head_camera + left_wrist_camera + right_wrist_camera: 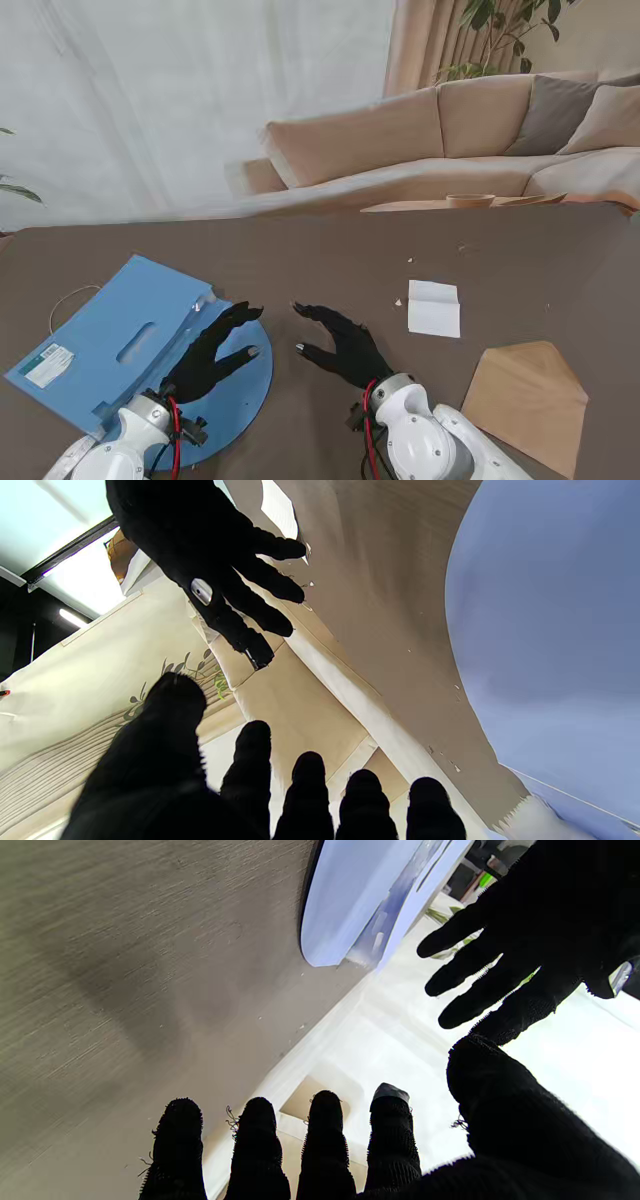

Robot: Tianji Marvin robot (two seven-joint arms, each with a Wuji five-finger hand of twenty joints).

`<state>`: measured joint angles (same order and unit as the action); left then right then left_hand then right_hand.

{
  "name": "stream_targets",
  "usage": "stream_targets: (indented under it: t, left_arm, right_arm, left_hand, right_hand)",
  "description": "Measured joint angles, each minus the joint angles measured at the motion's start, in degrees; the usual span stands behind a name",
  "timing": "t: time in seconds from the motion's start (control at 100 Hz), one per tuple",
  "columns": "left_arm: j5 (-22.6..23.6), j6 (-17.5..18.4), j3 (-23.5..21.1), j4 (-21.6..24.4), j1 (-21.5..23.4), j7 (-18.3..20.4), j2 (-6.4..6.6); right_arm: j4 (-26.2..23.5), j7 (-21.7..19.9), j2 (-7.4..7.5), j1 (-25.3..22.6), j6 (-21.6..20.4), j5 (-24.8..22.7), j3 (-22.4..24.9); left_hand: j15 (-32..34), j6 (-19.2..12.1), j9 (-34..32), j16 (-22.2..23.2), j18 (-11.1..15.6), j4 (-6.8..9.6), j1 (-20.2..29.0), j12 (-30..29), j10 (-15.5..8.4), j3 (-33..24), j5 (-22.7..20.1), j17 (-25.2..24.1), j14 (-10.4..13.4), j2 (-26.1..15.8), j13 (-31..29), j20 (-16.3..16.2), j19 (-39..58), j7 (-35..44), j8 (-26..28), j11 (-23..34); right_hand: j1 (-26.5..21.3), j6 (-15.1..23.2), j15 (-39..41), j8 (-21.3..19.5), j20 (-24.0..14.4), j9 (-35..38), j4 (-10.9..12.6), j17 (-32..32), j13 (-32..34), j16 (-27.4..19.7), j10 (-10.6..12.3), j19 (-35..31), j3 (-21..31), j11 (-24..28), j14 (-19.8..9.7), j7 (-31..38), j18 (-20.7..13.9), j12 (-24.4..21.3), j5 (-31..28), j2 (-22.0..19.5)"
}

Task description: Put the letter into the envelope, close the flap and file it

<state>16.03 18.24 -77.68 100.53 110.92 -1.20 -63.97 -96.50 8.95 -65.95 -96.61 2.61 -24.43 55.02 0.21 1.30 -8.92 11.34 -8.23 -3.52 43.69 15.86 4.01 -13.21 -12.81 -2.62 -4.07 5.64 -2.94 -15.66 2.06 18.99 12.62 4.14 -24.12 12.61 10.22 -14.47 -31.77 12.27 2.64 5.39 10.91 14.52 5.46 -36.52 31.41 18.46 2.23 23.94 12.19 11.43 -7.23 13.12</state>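
A folded white letter lies on the brown table, right of centre. A tan envelope with its flap spread lies at the near right. A blue file folder lies open at the left, its round flap toward the middle. My left hand hovers over that flap, fingers spread and empty. My right hand hovers over bare table between folder and letter, fingers apart, holding nothing. Each wrist view shows the other hand.
A beige sofa and a low wooden side table stand beyond the table's far edge. Small white specks dot the tabletop. A thin loop of cord lies by the folder's left edge.
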Motion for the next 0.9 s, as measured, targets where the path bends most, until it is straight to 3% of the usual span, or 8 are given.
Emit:
stream_targets:
  t: [0.64, 0.8, 0.9]
  left_arm:
    - [0.0, 0.2, -0.4, 0.5, 0.4, 0.6, 0.14]
    - [-0.1, 0.1, -0.5, 0.8, 0.6, 1.0, 0.21]
    - [-0.2, 0.1, -0.7, 0.8, 0.6, 1.1, 0.21]
  right_arm:
    - [-1.4, 1.1, -0.06, -1.3, 0.1, -1.1, 0.9]
    - [-1.9, 2.8, -0.22, -1.9, 0.4, -1.4, 1.1]
    - [-2.6, 4.8, -0.53, -2.6, 1.8, -3.8, 1.8]
  left_hand:
    - [0.0, 0.0, 0.0, 0.0, 0.0, 0.00, 0.0, 0.0, 0.0, 0.0, 0.0, 0.0, 0.0, 0.0, 0.0, 0.7, 0.0, 0.0, 0.0, 0.0]
    - [0.0, 0.0, 0.0, 0.0, 0.0, 0.00, 0.1, 0.0, 0.0, 0.0, 0.0, 0.0, 0.0, 0.0, 0.0, 0.7, 0.0, 0.0, 0.0, 0.0]
    - [0.0, 0.0, 0.0, 0.0, 0.0, 0.00, 0.1, 0.0, 0.0, 0.0, 0.0, 0.0, 0.0, 0.0, 0.0, 0.7, 0.0, 0.0, 0.0, 0.0]
  right_hand:
    - [-0.1, 0.0, 0.0, -0.6, 0.0, 0.0, 0.0, 0.0, 0.0, 0.0, 0.0, 0.0, -0.6, 0.2, -0.1, -0.2, 0.0, 0.1, 0.0, 0.0]
    - [-0.1, -0.1, 0.0, -1.3, -0.4, 0.0, 0.0, -0.9, 0.0, 0.0, 0.0, -0.1, 0.1, 3.7, -0.1, -0.2, 0.0, 1.5, -0.3, 0.1]
    - [-0.2, -0.9, 1.5, -2.1, -1.1, 1.1, 2.3, -2.4, 0.2, 0.0, 0.0, -1.6, 4.5, 6.4, -0.1, 2.1, 0.0, 2.5, -2.4, 1.8]
